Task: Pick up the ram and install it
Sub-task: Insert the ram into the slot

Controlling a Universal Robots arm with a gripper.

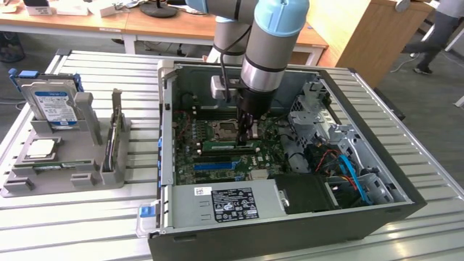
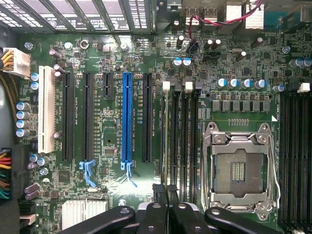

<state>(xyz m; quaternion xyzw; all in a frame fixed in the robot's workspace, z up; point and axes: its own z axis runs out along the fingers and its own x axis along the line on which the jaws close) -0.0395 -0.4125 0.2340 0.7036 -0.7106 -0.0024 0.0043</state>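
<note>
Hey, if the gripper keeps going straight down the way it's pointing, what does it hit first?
The gripper points down at the black memory slots beside the empty processor socket. The ram stick it seems to pinch would touch a slot first; how near is unclear.

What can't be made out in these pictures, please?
- Exterior view: whether the ram is fully seated; the end effector covers one end.
- Wrist view: the end effector is cut off by the picture's edge, so its hold is unclear.
- Exterior view: the hard drive label print is too small.
</note>
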